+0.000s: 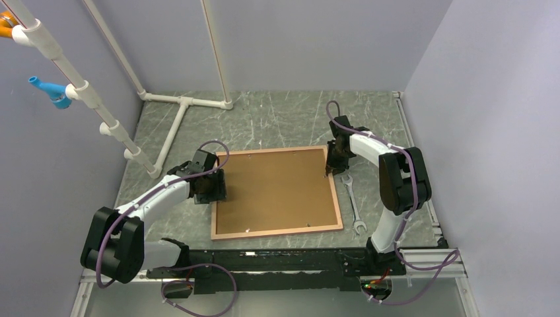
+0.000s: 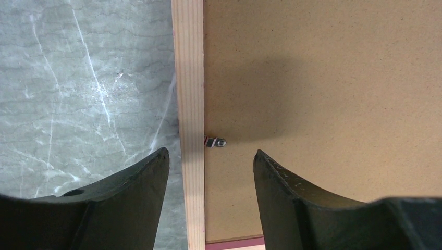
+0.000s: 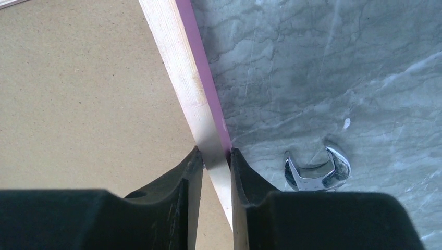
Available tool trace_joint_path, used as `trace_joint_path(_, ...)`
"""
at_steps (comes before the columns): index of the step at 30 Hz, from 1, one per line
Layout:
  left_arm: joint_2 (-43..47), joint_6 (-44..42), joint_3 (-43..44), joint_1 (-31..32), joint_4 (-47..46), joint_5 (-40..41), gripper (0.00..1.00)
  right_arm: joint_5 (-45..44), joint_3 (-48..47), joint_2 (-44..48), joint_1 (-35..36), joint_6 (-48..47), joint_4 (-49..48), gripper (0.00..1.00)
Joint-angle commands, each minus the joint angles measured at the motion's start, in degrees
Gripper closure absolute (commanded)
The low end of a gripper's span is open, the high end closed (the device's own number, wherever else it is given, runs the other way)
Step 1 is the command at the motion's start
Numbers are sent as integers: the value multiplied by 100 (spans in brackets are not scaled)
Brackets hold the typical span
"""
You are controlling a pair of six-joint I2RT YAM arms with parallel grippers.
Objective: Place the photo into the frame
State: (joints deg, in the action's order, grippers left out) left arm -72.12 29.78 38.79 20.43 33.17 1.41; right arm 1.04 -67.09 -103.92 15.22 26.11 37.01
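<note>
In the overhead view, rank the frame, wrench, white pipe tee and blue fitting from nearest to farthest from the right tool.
1. frame: right edge pinched in the right tool.
2. wrench: just right of that edge.
3. white pipe tee: back left.
4. blue fitting: far left, by the wall.

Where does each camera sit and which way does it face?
Top external: above and behind the bases, facing down at the table; left arm and right arm show.
Left wrist: on the left arm, facing down; open left pincer straddles a rail of the frame.
Right wrist: facing down; right pincer grips the opposite rail, wrench beside.
Shared: all see the frame.
</note>
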Motion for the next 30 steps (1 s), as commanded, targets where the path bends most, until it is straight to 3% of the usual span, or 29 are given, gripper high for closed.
trace_joint_path(1, 24, -1, -20, -30, -164, 70, 35, -158, 98, 119, 49, -62, 172, 96)
trace_joint_path(2, 38, -3, -20, -33, -165, 63, 35, -194, 88, 129, 64, -81, 186, 100)
trace_joint_path(9, 279, -87, 2, -52, -291, -215, 31, -412, 53, 326, 156, -189, 221, 100)
trace_joint_path(11, 418, -114, -11, -69, -350, -336, 22, -289, 50, 410, 148, -177, 206, 98)
trace_joint_path(13, 533, -146, -3, -94, -395, -474, 15, -208, 62, 498, 143, -161, 226, 69)
trace_joint_path(14, 573, -167, -3, -110, -405, -560, 14, -153, 75, 545, 147, -147, 246, 59)
trace_joint_path(16, 645, -241, -2, -126, -462, -782, 13, -132, 168, 673, 147, -135, 265, 50)
trace_joint_path(21, 925, -500, 39, -128, -535, -1289, 13, 49, 572, 1131, 148, -132, 430, 40)
trace_joint_path(30, 1892, -839, 224, -127, -519, -1812, 9, 55, 1196, 1465, 853, 375, 720, 42)
